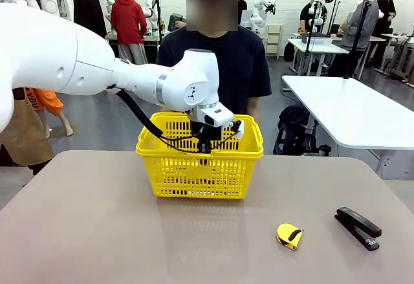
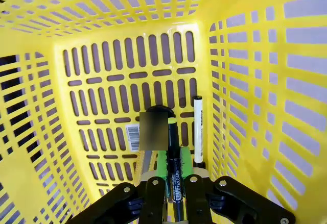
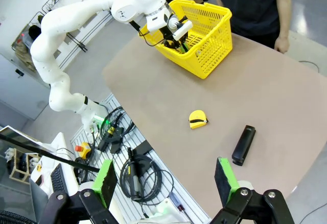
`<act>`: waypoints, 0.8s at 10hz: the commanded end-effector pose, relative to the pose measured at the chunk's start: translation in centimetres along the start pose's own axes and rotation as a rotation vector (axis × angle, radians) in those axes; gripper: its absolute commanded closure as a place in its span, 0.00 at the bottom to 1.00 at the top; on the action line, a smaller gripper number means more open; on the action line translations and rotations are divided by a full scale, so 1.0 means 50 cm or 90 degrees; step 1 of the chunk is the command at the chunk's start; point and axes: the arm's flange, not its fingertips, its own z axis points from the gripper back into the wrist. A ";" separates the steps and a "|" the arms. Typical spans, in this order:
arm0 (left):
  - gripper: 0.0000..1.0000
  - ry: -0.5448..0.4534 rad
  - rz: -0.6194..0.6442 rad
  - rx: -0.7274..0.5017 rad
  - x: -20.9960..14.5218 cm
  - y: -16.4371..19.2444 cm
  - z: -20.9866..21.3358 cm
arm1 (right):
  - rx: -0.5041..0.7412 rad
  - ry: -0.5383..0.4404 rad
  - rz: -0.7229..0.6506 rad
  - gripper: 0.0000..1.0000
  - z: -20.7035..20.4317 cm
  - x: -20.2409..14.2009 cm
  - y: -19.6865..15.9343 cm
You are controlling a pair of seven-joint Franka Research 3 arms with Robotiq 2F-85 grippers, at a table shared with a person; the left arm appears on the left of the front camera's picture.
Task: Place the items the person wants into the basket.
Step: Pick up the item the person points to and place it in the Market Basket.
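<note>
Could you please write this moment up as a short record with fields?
Left gripper: lowered inside the yellow basket, green pads on either side of a black pen with a yellow tip; whether it is gripped or just released cannot be told.
Basket contents: a white-barrelled marker lying on the floor beside the pen.
Right gripper: open, above the table's near edge.
Table: yellow tape measure and black stapler.
Person: standing behind the basket.

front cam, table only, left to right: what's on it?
basket with the left gripper lowered inside it → tape measure → stapler
</note>
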 end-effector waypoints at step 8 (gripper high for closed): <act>0.00 0.006 -0.043 -0.010 0.010 0.004 0.013 | 0.002 -0.009 0.002 0.00 0.000 0.003 0.000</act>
